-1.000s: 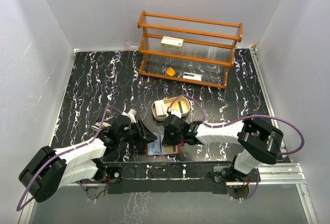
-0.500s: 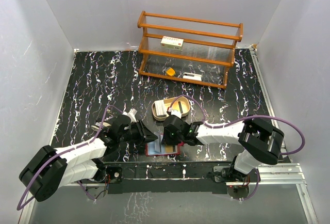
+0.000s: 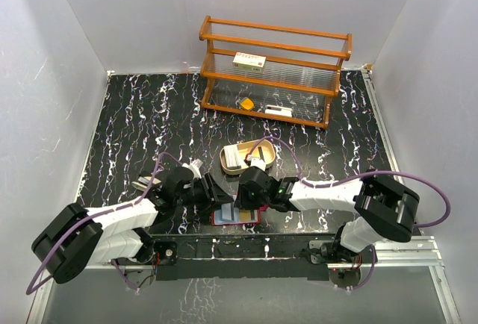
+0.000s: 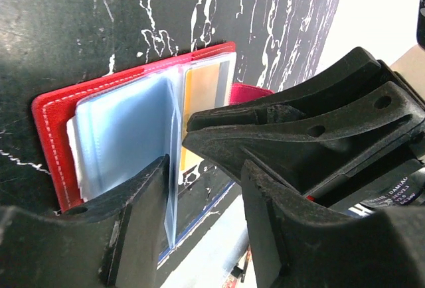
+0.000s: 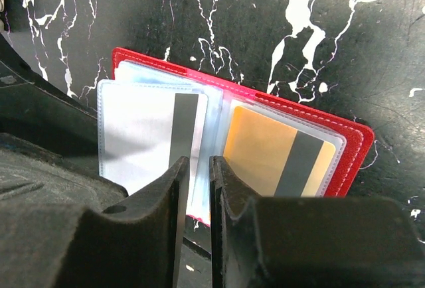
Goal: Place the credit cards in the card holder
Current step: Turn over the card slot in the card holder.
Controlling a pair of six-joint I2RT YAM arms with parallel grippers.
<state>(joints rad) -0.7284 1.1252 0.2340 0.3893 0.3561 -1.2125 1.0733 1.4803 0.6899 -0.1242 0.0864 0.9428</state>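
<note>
The red card holder (image 3: 237, 216) lies open at the table's near edge, its clear bluish pockets up. In the right wrist view one pocket holds a white credit card (image 5: 143, 135) with a dark stripe, and another holds a yellow card (image 5: 265, 152). My right gripper (image 5: 198, 168) hangs over the middle leaves with its jaws a narrow slit apart and nothing pinched. My left gripper (image 4: 206, 168) stands open at the holder's (image 4: 50, 142) left side. One plastic leaf (image 4: 171, 168) stands upright against its left finger. More cards (image 3: 234, 158) lie in the tray.
A tan oval wooden tray (image 3: 228, 167) sits just behind the grippers. At the back stands a wooden rack (image 3: 276, 70) with a white box (image 3: 249, 60) and an orange wedge (image 3: 246, 104). Both grippers (image 3: 216, 195) (image 3: 250, 203) crowd close over the holder.
My right gripper's jaws have parted slightly from shut. The left gripper has edged a little toward the holder and opened wider.
</note>
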